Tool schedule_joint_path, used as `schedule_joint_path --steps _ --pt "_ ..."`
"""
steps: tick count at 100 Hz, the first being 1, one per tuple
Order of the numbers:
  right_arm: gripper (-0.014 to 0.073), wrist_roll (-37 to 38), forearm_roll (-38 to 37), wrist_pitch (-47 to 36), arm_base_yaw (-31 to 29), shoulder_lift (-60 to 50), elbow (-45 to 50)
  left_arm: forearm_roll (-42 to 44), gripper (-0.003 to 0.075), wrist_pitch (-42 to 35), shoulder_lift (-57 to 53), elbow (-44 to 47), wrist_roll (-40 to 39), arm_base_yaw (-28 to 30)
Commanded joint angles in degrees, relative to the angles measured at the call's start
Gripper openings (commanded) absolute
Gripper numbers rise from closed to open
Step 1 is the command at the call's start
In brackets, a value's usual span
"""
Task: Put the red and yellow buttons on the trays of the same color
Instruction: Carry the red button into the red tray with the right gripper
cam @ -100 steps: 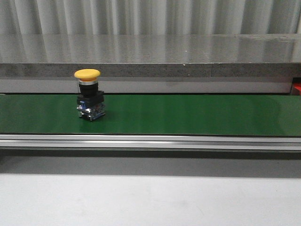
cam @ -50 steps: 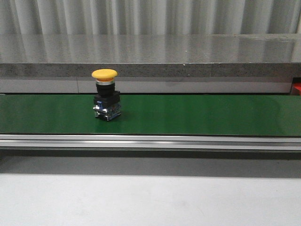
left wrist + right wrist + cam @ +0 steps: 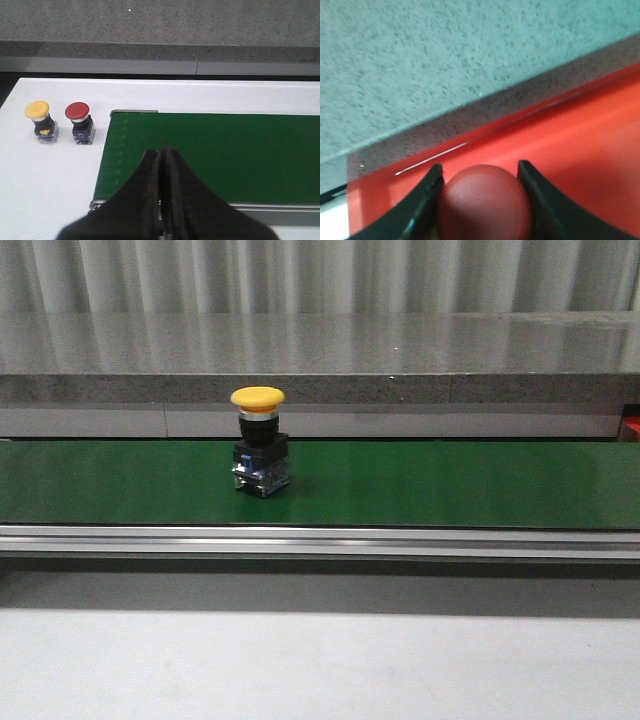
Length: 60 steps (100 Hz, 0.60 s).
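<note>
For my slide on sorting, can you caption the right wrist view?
Right gripper holds a red button over the red tray.

Yellow-capped button (image 3: 259, 440) with black body, plain green belt (image 3: 450, 483), red-capped button (image 3: 79, 116), white counter (image 3: 50, 170), red tray (image 3: 580, 150), black pincer (image 3: 162, 165)

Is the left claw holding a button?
No, the left claw is pinched shut on nothing above the green belt, while a yellow button and a red button stand apart on the white table.
</note>
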Motion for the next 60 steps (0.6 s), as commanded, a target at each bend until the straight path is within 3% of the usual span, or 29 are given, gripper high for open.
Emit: schedule_joint_path --steps 1,30,47,60 --pt "0.0143 -0.25 1.42 -2.24 -0.38 -2.36 -2.28 -0.35 -0.0020 -4.59 -0.01 -1.62 0.00 -0.52" --pt "0.0160 -0.25 1.24 -1.89 -0.43 -0.53 -2.28 -0.35 -0.0020 -4.69 -0.01 -1.62 0.00 -0.52" --pt "0.0344 -0.25 1.19 -1.34 -0.43 -0.15 -2.28 -0.35 -0.0020 -4.69 -0.01 -1.62 0.00 -0.52" --pt "0.0434 -0.25 1.19 -1.76 -0.43 -0.15 -2.28 -0.35 -0.0020 -4.69 -0.01 -1.62 0.00 -0.52"
